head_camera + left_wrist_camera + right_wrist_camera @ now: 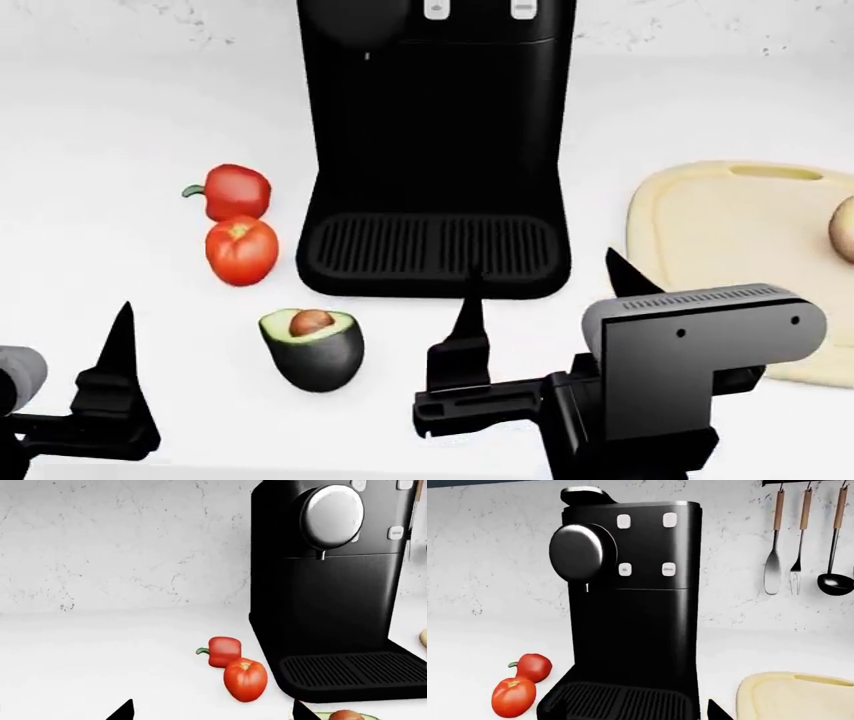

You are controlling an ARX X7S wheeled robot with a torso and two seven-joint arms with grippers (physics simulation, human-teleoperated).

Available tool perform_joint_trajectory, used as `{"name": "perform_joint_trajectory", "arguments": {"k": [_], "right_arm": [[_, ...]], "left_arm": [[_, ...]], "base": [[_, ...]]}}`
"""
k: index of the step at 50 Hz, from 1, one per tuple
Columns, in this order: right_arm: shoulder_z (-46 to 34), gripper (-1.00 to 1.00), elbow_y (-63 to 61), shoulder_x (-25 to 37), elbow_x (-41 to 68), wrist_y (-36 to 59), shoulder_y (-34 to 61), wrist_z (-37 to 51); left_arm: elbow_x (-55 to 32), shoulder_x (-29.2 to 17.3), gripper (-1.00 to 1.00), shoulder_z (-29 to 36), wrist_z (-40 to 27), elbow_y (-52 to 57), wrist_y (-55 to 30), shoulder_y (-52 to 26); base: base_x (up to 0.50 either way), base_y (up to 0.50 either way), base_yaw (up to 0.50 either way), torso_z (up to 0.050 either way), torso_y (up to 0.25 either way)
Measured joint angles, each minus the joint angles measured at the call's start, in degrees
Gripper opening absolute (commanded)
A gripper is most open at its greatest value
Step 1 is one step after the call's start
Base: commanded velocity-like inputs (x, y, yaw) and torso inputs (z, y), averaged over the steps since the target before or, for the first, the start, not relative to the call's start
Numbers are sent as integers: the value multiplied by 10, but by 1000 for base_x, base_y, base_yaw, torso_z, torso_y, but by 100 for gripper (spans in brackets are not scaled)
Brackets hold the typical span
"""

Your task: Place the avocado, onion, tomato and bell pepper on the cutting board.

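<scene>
The red bell pepper and the tomato lie left of the coffee machine; both also show in the left wrist view, bell pepper and tomato. The halved avocado sits pit-up in front of them. The cutting board lies at the right, with the onion on it at the frame edge. My left gripper is open and empty, low at the front left, short of the tomato. My right gripper is open and empty, between the avocado and the board.
A tall black coffee machine with a ribbed drip tray stands mid-counter between the vegetables and the board. Utensils hang on the marble wall at the back right. The white counter runs left.
</scene>
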Motion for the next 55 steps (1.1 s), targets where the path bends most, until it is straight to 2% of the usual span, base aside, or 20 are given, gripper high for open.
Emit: {"name": "perform_joint_trajectory", "arguments": {"k": [9,25,42,55], "right_arm": [[0,100,0,3,4,2,1,2],[-2,100,6,2,24,22,6,4],[-42,100,72,26,140,215,146,-70],[-125,100,167,40,145,226,197,-112]], "left_arm": [[-3,-1,100,3,-3,0,0,-2],[-6,-3,100,4,-6,-2,2,-2],[-20,-7,100,-8,-10,0,-5,-4],[-28,-8,100,-10,-14,3,-8,-4]], "base": [[311,133,0,0,0],[27,169,0,0,0],[0,0,0,0,0],[0,0,0,0,0]]}}
